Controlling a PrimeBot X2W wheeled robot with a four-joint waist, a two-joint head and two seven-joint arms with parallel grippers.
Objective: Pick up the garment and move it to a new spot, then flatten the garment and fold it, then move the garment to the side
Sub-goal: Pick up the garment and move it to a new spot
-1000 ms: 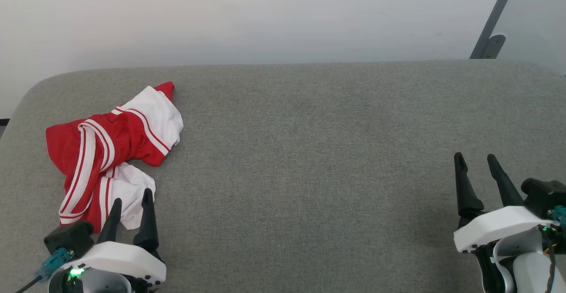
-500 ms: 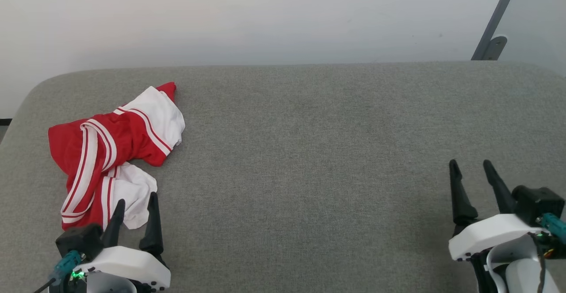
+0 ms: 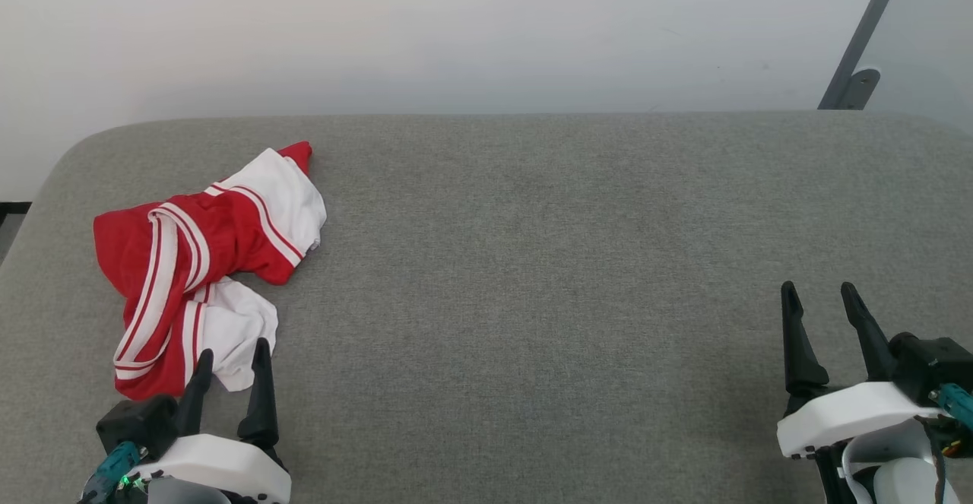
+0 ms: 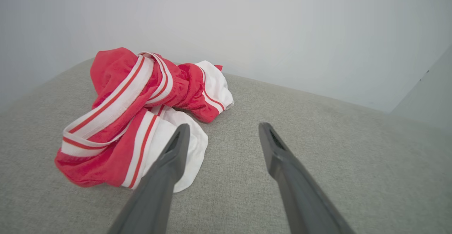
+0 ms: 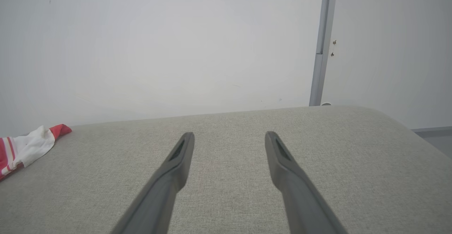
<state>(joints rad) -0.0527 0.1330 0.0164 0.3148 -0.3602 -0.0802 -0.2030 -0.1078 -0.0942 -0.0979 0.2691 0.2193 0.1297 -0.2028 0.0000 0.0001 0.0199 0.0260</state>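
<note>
- Left gripper [image 3: 233, 348]: jaws spread wide, nothing held between the fingers.
- In the left wrist view, the finger at the left of the frame crosses in front of the garment's [image 4: 134, 103] near white panel; the other finger stands over bare grey cushion [image 4: 317, 149]. Whether the first finger touches the cloth cannot be told.
- Left arm pose: gripper sits at the lower left of the head view, white housing at the bottom edge, fingers pointing up the frame with a slight lean to the right.
- Right gripper [image 3: 818, 287]: jaws released and wide apart, nothing held, nothing touched.
- Right arm pose: gripper at the lower right of the head view, fingers pointing up the frame and tilted slightly left; the right wrist view shows plain cushion between and beyond both fingers.
- Garment: crumpled, not flattened, lying at the left of the head view on the cushion, just above the left gripper's fingertips. Red body, white end panels, striped bands looped across it.
- Garment relative to right gripper: well apart; one white and red end shows at the left edge of the right wrist view [image 5: 24, 147].
- Surroundings: pale wall [image 3: 456, 33] behind the cushion; grey metal post [image 3: 863, 40] at upper right.
</note>
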